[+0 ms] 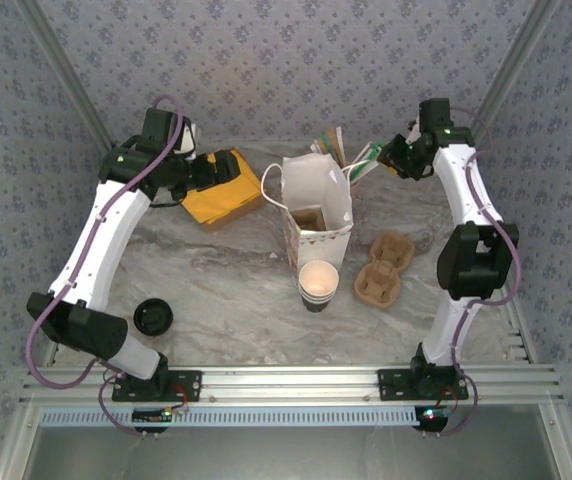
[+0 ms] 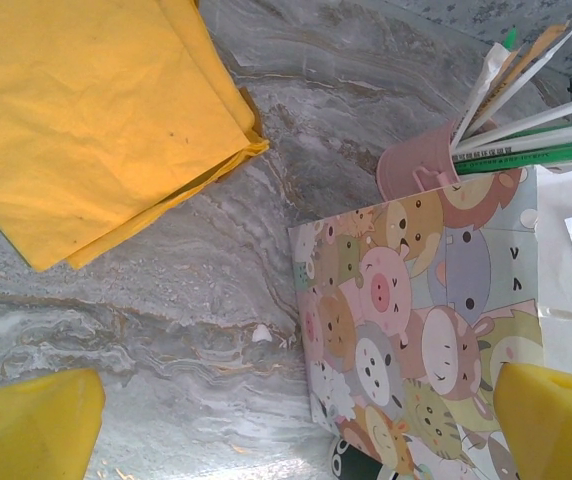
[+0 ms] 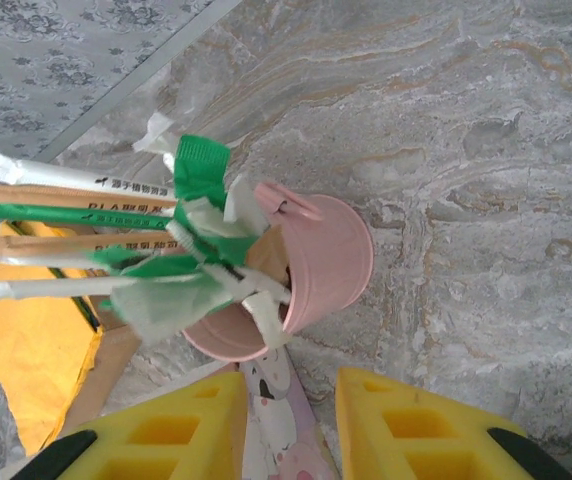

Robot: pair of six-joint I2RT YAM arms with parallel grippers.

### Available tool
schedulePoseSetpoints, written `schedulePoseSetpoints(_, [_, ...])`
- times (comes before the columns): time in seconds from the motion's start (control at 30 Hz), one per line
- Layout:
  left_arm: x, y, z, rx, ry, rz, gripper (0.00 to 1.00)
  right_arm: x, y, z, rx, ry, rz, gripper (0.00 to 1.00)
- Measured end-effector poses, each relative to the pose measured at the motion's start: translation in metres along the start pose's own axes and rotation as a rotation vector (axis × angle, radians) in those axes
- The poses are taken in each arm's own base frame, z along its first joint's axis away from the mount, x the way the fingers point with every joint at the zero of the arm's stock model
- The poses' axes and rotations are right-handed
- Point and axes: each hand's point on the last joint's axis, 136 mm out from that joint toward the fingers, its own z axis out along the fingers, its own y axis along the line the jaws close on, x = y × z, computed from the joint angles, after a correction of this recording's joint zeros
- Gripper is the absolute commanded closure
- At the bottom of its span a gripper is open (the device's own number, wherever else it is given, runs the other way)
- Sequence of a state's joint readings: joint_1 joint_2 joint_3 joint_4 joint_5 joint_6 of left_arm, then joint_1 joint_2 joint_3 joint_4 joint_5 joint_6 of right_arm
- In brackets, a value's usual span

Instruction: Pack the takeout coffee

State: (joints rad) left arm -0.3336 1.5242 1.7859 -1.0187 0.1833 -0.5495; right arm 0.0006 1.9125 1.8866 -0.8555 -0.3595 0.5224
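One stack of takeout coffee (image 1: 318, 280) cups upright just beside paper bag (image 1: 318, 195), left fingers (image 2: 31, 425) wide apart near yellow cloth (image 2: 86, 120), right fingers (image 3: 406, 430) partly apart over pink cup (image 3: 316, 260).

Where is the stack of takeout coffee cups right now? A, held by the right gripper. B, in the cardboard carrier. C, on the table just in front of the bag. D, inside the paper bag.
C: the stack of coffee cups stands upright on the marble table at the near side of the paper bag.

1 stack of paper coffee cups (image 1: 318, 283), 1 printed bag (image 1: 316, 200), 1 cardboard carrier (image 1: 384, 268) w/ 2 wells, 1 black lid (image 1: 153, 317), 1 pink cup (image 3: 321, 265), approx 6 wrapped straws (image 3: 66, 210) (they overlap, hard to count), 1 yellow napkin pile (image 2: 86, 120).
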Motion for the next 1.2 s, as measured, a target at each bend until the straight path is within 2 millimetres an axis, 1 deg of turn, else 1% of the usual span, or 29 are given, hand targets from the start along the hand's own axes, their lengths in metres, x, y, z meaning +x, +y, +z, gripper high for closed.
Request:
schedulePoseSetpoints(0.13, [0.0, 0.0, 0.0, 0.003, 0.001, 0.004, 0.0, 0.001, 0.004, -0.006, -0.013, -0.006, -0.004, 0.69])
schedulePoseSetpoints(0.33, [0.001, -0.004, 0.0, 0.015, 0.004, 0.014, 0.0, 0.0, 0.005, -0.004, -0.023, 0.001, -0.004, 0.7])
schedulePoseSetpoints(0.47, [0.002, -0.007, 0.001, 0.022, 0.003, 0.021, 0.0, -0.005, 0.005, 0.005, -0.024, 0.006, -0.003, 0.71])
schedulePoseSetpoints(0.63, [0.001, -0.01, 0.001, 0.032, -0.002, 0.026, 0.0, -0.006, 0.0, 0.02, -0.012, 0.026, 0.006, 0.74])
schedulePoseSetpoints(0.7, [0.001, -0.01, 0.001, 0.031, -0.002, 0.027, 0.0, -0.006, -0.003, 0.024, -0.008, 0.033, 0.01, 0.76])
schedulePoseSetpoints(0.83, [0.001, -0.01, 0.001, 0.031, -0.002, 0.027, 0.0, -0.006, -0.003, 0.026, -0.007, 0.037, 0.01, 0.76])
schedulePoseSetpoints(0.97, [0.001, -0.01, 0.001, 0.031, -0.003, 0.033, 0.0, -0.009, -0.001, 0.025, -0.012, 0.029, -0.008, 0.79])
schedulePoseSetpoints(1.03, [0.001, -0.01, 0.001, 0.031, -0.003, 0.033, 0.0, -0.01, 0.0, 0.025, -0.013, 0.028, -0.015, 0.83])
schedulePoseSetpoints(1.17, [0.001, -0.01, 0.001, 0.03, -0.002, 0.033, 0.0, -0.009, -0.001, 0.026, -0.014, 0.031, -0.028, 0.99])
schedulePoseSetpoints(1.2, [0.001, -0.01, 0.001, 0.03, -0.002, 0.033, 0.0, -0.009, -0.001, 0.026, -0.014, 0.032, -0.029, 1.0])
